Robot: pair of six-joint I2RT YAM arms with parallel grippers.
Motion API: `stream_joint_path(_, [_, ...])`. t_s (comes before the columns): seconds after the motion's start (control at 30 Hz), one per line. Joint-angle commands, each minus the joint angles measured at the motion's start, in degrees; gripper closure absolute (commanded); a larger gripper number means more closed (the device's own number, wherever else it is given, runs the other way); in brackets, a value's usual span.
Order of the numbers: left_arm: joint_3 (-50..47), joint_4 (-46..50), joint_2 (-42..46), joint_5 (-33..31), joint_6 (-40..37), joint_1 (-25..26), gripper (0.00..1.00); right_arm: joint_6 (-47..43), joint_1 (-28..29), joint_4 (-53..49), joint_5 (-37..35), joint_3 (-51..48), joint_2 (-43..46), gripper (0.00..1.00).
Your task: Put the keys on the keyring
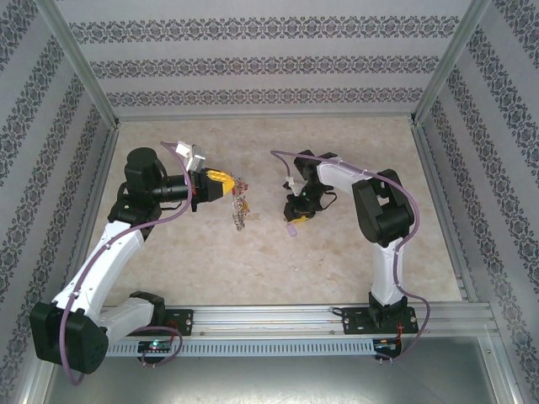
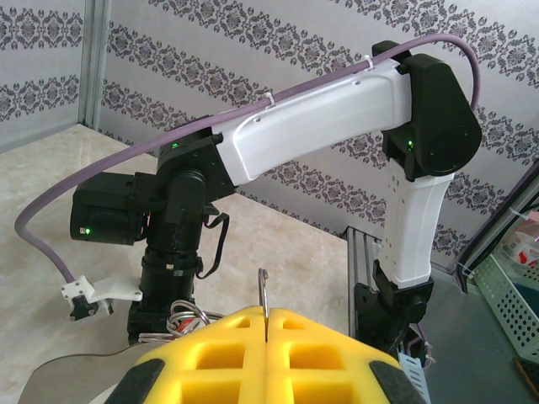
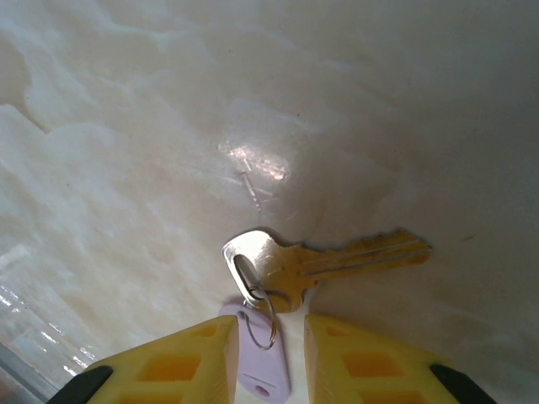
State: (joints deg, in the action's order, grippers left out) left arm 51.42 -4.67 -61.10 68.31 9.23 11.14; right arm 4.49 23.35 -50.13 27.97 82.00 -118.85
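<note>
Keyring: thin grey loop fringed with small keys, hanging from the left gripper, whose jaws are closed tight on its wire. Second item, loose key with lilac tag: at the right gripper, against the table. Jaws partly apart astride the tag; I cannot tell whether they pinch it.
</note>
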Motion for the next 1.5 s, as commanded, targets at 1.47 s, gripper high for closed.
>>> stream_joint_path(1.47, [1.2,1.2,0.7,-1.0,-2.4,-0.5,1.00,-1.2,2.1,10.5,3.9,-7.8,12.0,1.00])
